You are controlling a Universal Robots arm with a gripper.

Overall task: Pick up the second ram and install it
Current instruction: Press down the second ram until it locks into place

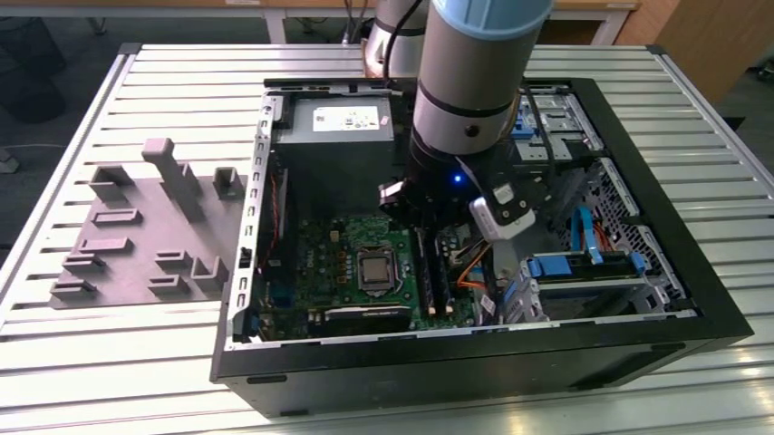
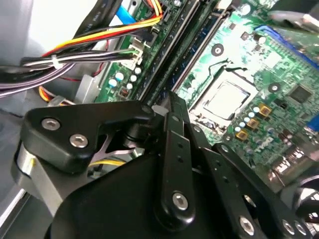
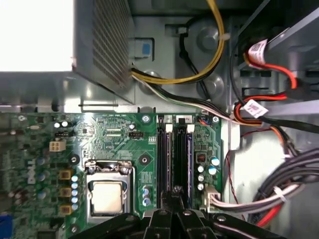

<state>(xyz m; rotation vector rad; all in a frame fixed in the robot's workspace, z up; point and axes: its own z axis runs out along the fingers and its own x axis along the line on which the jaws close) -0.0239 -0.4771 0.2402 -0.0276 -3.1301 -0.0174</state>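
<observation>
**Inspector:** State the position of the arm.

**Assessor:** In the exterior view the arm stands at the centre of the frame, reaching down into the open computer case (image 1: 484,362) on the slatted table (image 1: 121,362). The gripper (image 3: 175,196) is low over the motherboard (image 3: 124,144), directly above the memory slots (image 3: 167,159).

**Inspector:** And the pincer?

**Assessor:** Pressed together. In both wrist views the tips meet with no gap, and I see nothing pinched between them.

**Inspector:** Where is the second ram?

**Assessor:** I judge it to be the dark bluish stick (image 3: 189,159) standing in a slot just beside the gripper's tip. In the exterior view that puts it right of the processor socket (image 1: 377,269), a little below centre. Whether it is fully seated cannot be told. The grey fixture (image 1: 133,227) at the exterior view's left has no stick on it that I can see.

**Inspector:** Hazards from here?

**Assessor:** Three, in my judgement.
- Pressure applied at one end only would seat the stick crooked, leaving one latch unclosed.
- A tip sitting off the stick's edge could slide onto the neighbouring slot or onto board components, since the tip lies between slots rather than plainly over one.
- The cable bundle (image 2: 99,37) runs near the slot ends, and the gripper's linkage could catch it.

Excess force on a misaligned notch would flex the board.
</observation>
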